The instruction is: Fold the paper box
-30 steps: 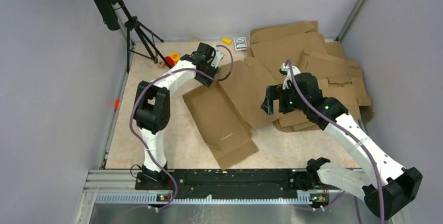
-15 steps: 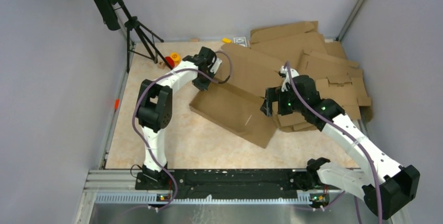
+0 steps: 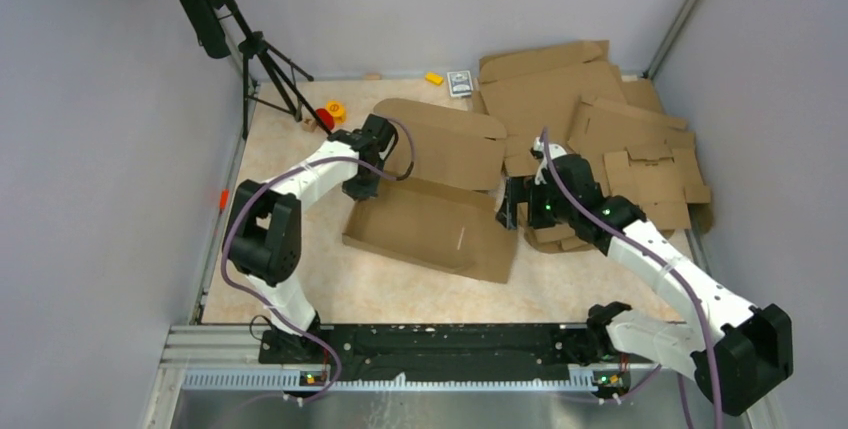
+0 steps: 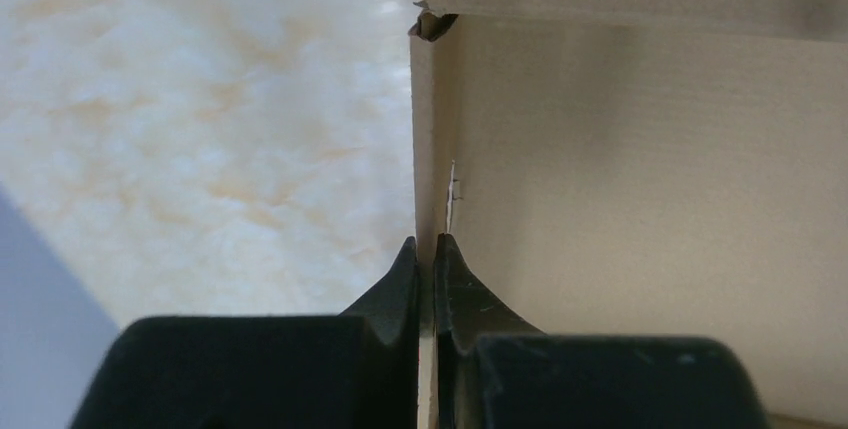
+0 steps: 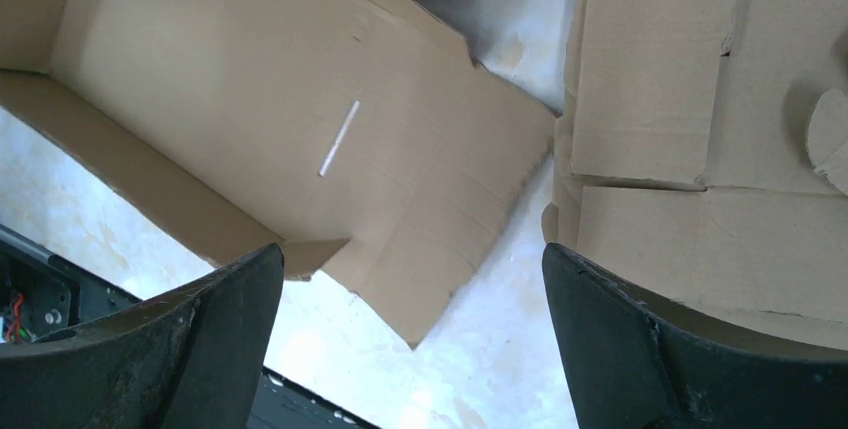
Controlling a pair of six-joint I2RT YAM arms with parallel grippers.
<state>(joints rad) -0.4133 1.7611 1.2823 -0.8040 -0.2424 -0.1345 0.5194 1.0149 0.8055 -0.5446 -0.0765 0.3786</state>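
a: see the paper box [image 3: 430, 224]? lying in the middle of the table [image 3: 300, 259], between both arms, one long wall up on the near side, big flap leaning up at the back.

b: yes. pinched at its left end by the left gripper [image 4: 426, 249], shut tight on the thin side wall there.

a: and the right gripper [image 3: 512, 204]?

b: wide open, holding nothing, hanging just over the right end of the box, beside the pile of other cardboard [image 3: 620, 139].

a: how to fold well now?

b: probably best to hold the pinch firm, tip the wall up slowly along its crease, no tugging. bring the right one down to press the box floor flat, so no sliding. watch the pile, easy to bump.

a: now count.

b: one paper box. two grippers. one pile, too many sheets to count for sure. one tripod [image 3: 262, 59] in the far left corner. by the far wall, one yellow block [image 3: 433, 78], one small flat pack [image 3: 459, 82], one red thing [image 3: 324, 118], one orange thing [image 3: 337, 107].
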